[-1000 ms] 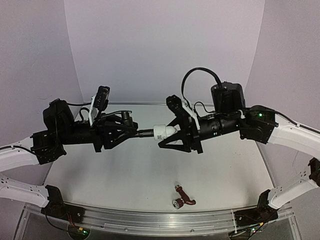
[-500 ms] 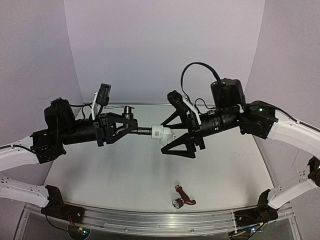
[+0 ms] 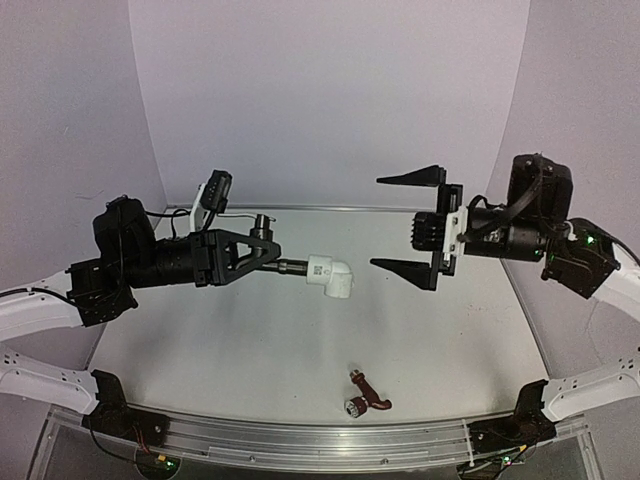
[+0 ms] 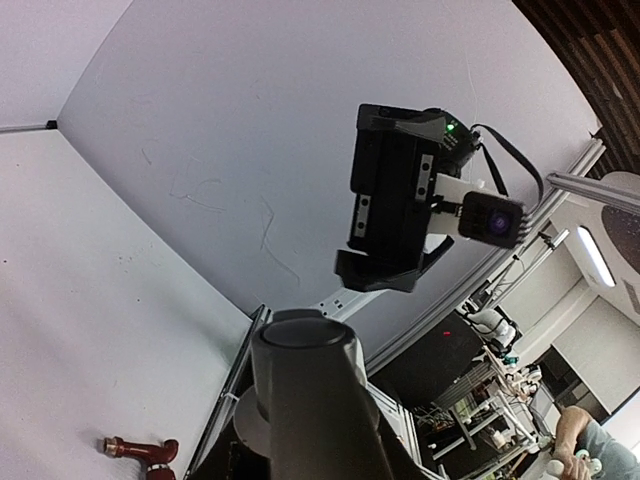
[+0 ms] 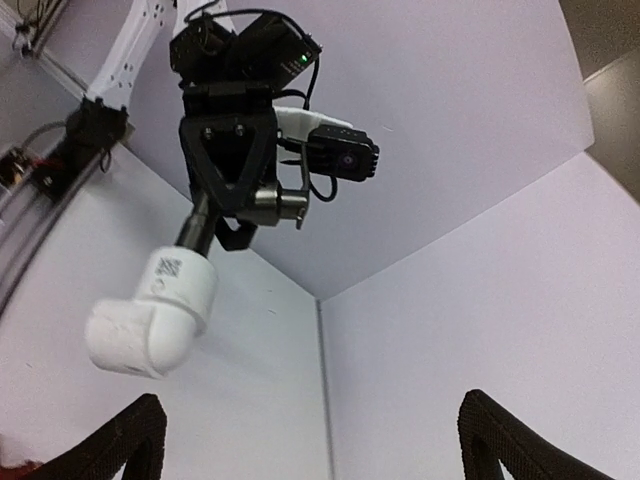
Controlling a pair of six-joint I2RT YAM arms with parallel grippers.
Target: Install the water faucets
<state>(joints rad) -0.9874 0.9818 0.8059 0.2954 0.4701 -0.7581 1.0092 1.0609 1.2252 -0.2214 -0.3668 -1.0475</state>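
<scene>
My left gripper (image 3: 262, 246) is shut on the dark grey faucet (image 3: 288, 265) and holds it level above the table. A white elbow fitting (image 3: 331, 275) sits on the faucet's free end. My right gripper (image 3: 377, 222) is open wide to the right of the elbow, apart from it, with nothing between its fingers. In the right wrist view the elbow (image 5: 155, 315) hangs off the faucet's stem (image 5: 195, 232), up and to the left of my open fingertips (image 5: 135, 440). The reddish-brown faucet (image 3: 366, 394) lies on the table near the front edge. In the left wrist view the dark faucet body (image 4: 305, 390) fills the lower middle.
A metal rail (image 3: 300, 440) runs along the table's front edge, close to the reddish-brown faucet. White walls enclose the table at the back and both sides. The two arm bases stand at the front corners.
My right gripper has opened, let go of the white elbow and pulled back to the right. The elbow stays on the dark faucet in my left gripper, which has barely moved.
</scene>
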